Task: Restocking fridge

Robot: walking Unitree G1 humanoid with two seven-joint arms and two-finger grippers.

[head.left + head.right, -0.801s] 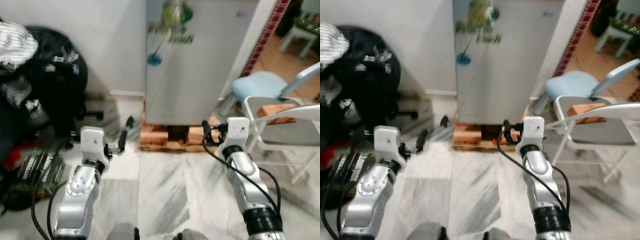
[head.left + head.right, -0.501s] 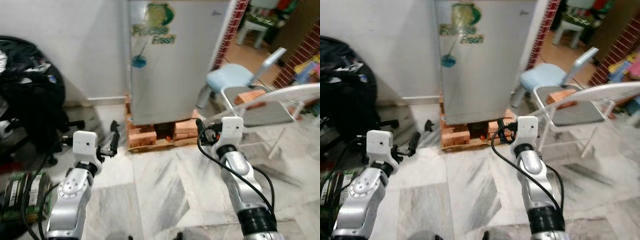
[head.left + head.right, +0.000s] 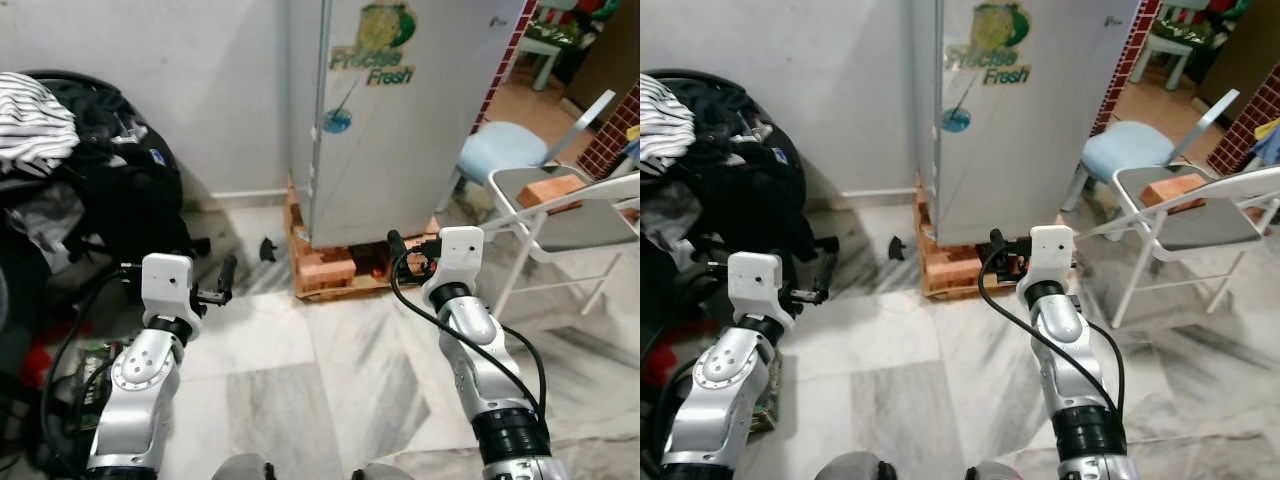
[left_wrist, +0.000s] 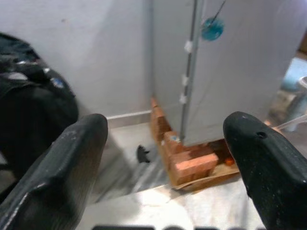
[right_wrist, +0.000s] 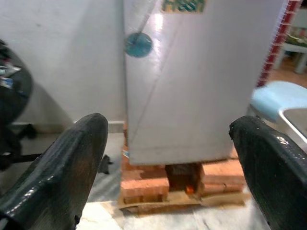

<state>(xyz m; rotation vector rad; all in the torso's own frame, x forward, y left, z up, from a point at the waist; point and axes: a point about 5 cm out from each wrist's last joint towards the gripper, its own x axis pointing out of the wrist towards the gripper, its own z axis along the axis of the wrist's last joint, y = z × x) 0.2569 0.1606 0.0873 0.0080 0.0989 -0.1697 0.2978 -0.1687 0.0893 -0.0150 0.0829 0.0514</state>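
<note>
We face a smooth grey metal fridge (image 3: 400, 130) on rough red bricks (image 3: 330, 270), above veined marble floor (image 3: 330, 380). Our left gripper (image 4: 165, 167) and right gripper (image 5: 168, 163), jaws wide, hover short of it.

The right gripper (image 5: 168, 158) holds its two black fingers (image 5: 57, 172) wide apart, framing the closed grey fridge (image 5: 201, 81) straight ahead. The fridge door carries a round blue sticker (image 5: 138, 44) and stands on a base of bricks (image 5: 144, 184) over the pale floor. A white wall (image 5: 62, 57) lies to the fridge's left, and a light blue chair seat (image 5: 276, 96) shows at its right.
</note>
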